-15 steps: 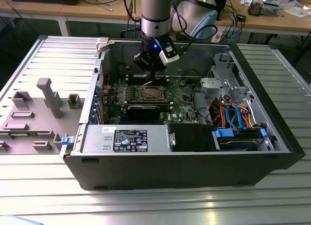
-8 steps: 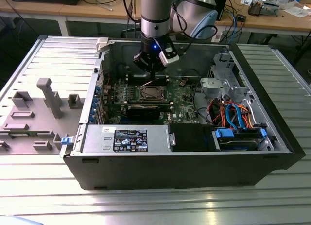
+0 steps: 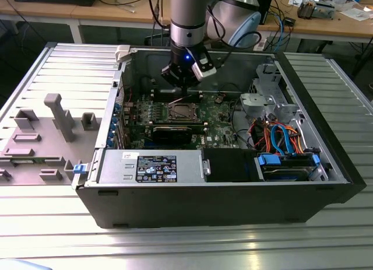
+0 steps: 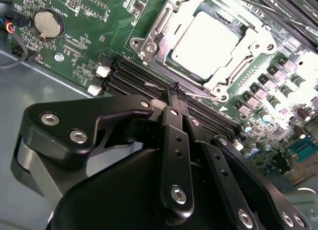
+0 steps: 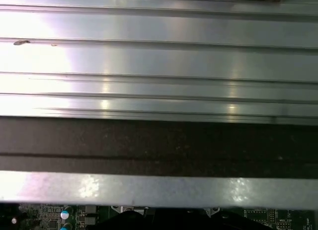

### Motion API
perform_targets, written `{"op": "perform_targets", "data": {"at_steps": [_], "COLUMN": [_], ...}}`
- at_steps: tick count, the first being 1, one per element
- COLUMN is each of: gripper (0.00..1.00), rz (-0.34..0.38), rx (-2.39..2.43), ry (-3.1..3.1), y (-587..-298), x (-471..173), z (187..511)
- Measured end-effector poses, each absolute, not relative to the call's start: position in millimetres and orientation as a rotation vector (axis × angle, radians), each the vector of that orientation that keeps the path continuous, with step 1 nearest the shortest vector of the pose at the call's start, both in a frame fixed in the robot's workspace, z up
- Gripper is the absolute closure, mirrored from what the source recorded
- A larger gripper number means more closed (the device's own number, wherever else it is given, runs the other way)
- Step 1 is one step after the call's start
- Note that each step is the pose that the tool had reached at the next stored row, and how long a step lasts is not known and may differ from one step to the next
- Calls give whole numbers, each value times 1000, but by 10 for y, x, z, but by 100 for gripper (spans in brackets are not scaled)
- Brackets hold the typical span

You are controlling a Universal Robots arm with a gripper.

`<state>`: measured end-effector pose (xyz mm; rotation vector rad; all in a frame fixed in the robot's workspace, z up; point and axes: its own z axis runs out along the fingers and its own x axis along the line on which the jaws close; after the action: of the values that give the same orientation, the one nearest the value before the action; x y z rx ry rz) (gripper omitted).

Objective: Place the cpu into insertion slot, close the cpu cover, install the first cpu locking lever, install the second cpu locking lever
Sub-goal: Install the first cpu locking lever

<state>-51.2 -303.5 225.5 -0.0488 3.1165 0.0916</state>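
Green circuit board (image 3: 175,115) lies flat inside an open black computer case (image 3: 233,206), which sits on a ribbed metal tabletop (image 3: 186,246). Exterior view: the insertion slot (image 3: 179,111) sits mid-board, with the cpu (image 3: 179,112) seated in it and the cpu cover (image 3: 179,107) framing it. The end effector (image 3: 187,90) hangs on the arm directly above the slot's far edge, just beside the socket. A long black graphics card (image 3: 178,132) lies on the near side of the slot. A silver power supply box (image 3: 151,167) fills the case's near edge. Blue and orange cables (image 3: 280,136) run to the exterior view's right of the slot. A grey plastic fixture (image 3: 52,127) stands on the tabletop outside the case, to the exterior view's left.

Second wrist view: the cpu (image 4: 206,41), with a silver-grey top, rests in the insertion slot (image 4: 164,51); the cpu cover (image 4: 251,38) lies down around it. The end effector (image 4: 175,91) has its black fingers (image 4: 175,135) pressed together, nothing visibly between them, the tips over the long memory slots (image 4: 134,78) beside the socket. A round coin battery (image 4: 48,22) sits well apart from the socket.

First wrist view: ribbed tabletop (image 5: 159,56) metal, a dark case wall (image 5: 159,140), and a strip of circuit board (image 5: 54,215).
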Motion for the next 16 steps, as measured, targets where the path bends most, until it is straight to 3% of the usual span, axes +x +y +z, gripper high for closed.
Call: {"op": "perform_targets", "data": {"at_steps": [16], "gripper": [89], "rz": [78], "rx": [-49], "ry": [3117], "y": [-3030], "x": [-413], "z": [2107]}}
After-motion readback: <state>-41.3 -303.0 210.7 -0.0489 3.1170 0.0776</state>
